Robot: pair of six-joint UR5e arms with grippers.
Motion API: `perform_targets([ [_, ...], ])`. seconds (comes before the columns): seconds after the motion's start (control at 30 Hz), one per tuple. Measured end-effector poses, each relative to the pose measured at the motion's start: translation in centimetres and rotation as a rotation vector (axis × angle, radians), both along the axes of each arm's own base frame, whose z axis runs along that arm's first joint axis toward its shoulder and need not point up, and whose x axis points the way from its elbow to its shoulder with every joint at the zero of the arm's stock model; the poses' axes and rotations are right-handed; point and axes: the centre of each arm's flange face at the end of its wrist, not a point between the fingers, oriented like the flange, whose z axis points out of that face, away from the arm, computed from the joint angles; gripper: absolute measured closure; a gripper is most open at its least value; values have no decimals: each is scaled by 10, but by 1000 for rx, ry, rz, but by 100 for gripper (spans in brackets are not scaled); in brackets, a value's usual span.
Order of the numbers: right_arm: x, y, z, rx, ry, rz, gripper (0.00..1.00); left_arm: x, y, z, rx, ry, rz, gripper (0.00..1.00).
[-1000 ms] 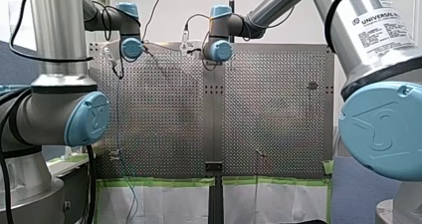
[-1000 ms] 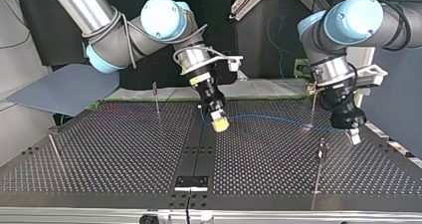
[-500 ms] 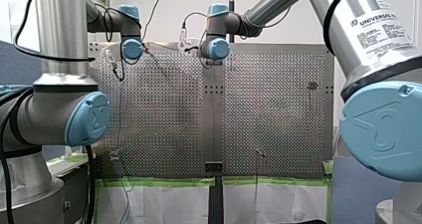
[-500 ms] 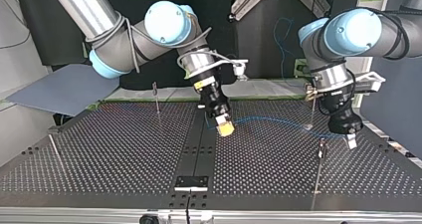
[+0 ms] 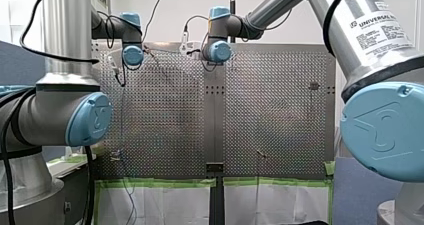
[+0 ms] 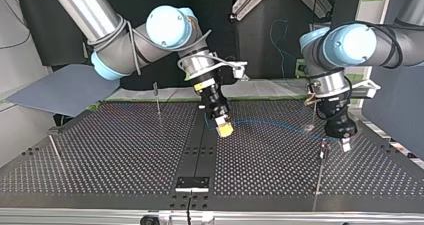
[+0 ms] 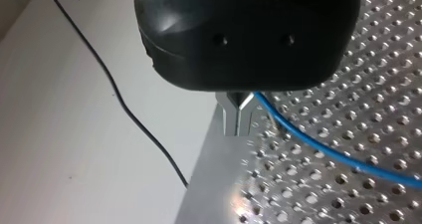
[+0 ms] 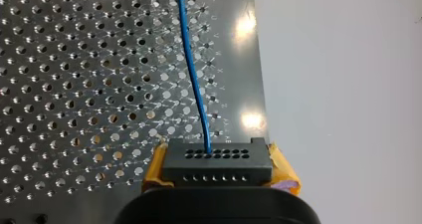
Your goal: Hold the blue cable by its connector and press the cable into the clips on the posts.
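right fingers [image 8: 155, 165] clamp the connector [image 8: 217, 167]; left fingers [image 7: 230, 117] pinch the blue cable [image 7: 323, 150], stretched above the tabletop [image 6: 125, 150]. keep it taut, lower it straight into the clip on the nearest post [image 6: 320, 171]

Both wrists pitched down. My right arm [image 6: 130, 50] sat at top view's left, right gripper [image 6: 225, 129] angled toward the middle, yellow pads [image 8: 282, 168] clamped on the connector [image 8: 217, 162]. My left arm [image 6: 350, 45] sat at its right, left gripper [image 6: 345, 144] near vertical, metal fingers [image 7: 238, 115] pinched on the blue cable [image 7: 318, 149]
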Motion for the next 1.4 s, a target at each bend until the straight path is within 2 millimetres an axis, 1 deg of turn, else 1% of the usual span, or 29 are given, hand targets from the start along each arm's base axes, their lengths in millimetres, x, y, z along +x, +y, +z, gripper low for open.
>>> perform_targets([
  [0.1,0,-1,-2,2,2,-1,100,6,2,-1,0,-1,-4,100],
  [0.43,-2,-8,-3,2,3,-9,100,16,12,12,-18,-39,-25,100],
  [0.63,-4,-14,0,-4,-2,-16,100,19,22,12,-32,-47,-29,100],
  [0.73,-6,-19,3,-7,-6,-20,100,22,31,12,-33,-49,-29,100],
  [0.87,-9,-25,6,-13,-10,-23,100,32,43,11,-24,-42,-34,100],
  [0.97,-10,-31,9,-17,-13,-26,100,42,46,10,-13,-33,-47,100],
  [1.1,-12,-39,10,-21,-16,-33,100,48,46,12,-12,-44,-81,100],
  [1.27,-12,-50,12,-24,-22,-39,100,57,46,18,-26,-76,-118,100],
  [1.33,-10,-55,10,-21,-20,-42,100,63,47,17,-39,-76,-128,100],
  [1.4,-8,-59,8,-19,-17,-44,100,70,48,10,-52,-67,-137,100],
])
